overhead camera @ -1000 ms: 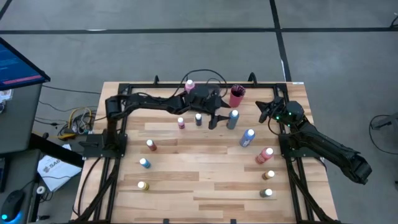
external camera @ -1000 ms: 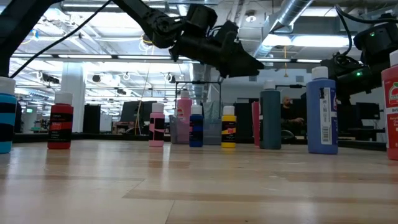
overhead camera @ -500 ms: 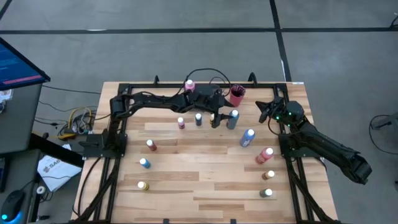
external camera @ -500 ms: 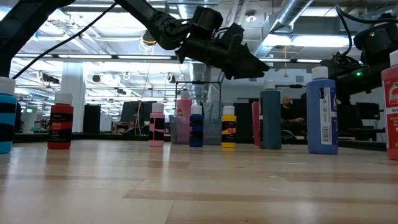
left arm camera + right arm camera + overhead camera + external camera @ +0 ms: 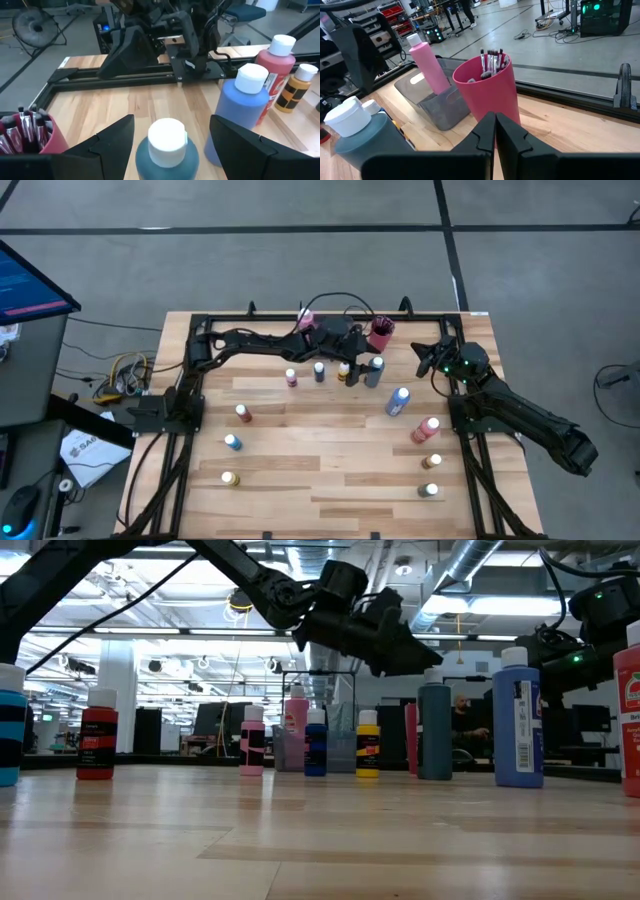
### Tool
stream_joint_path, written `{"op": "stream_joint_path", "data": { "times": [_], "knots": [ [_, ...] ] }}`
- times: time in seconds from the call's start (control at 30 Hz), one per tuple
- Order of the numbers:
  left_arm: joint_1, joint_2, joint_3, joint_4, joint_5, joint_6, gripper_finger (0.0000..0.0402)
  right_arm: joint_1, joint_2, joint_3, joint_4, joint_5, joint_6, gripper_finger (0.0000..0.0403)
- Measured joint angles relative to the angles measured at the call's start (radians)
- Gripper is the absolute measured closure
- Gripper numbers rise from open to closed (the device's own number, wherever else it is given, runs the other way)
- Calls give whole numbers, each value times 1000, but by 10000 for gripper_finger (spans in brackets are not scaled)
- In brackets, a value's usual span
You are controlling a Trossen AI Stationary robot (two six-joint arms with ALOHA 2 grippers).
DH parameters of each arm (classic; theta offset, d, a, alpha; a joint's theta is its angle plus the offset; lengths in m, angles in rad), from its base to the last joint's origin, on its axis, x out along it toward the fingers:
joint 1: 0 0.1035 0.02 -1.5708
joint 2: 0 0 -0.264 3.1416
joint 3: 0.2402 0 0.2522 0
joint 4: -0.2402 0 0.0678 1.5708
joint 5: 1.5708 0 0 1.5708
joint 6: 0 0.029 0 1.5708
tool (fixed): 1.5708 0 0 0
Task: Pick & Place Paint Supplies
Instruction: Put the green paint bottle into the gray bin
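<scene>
We see the left end effector (image 5: 172, 132) hanging part open over the teal bottle (image 5: 167, 150) at the far middle of the surface (image 5: 300, 470), gripping nothing. The right end effector (image 5: 495, 131), pressed closed and empty, waits at the far right, facing the brush cup (image 5: 492, 90).

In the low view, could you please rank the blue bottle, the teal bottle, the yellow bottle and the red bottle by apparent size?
1. Blue bottle
2. Teal bottle
3. Red bottle
4. Yellow bottle

Nearness to the camera may skew all of this.
</scene>
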Motion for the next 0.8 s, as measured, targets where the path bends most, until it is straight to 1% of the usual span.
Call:
{"op": "stream_joint_path", "data": {
  "times": [0.33,0.43,0.67,0.8],
  "knots": [
    [-2,35,7,-13,14,0,151,0,0,0,0,0,0,395],
    [-5,35,8,-7,8,3,160,0,0,0,0,0,0,395],
    [-3,35,8,-9,7,5,215,0,0,0,0,0,0,395],
    [-2,35,8,-7,2,22,257,0,0,0,0,0,0,395]
  ]
}}
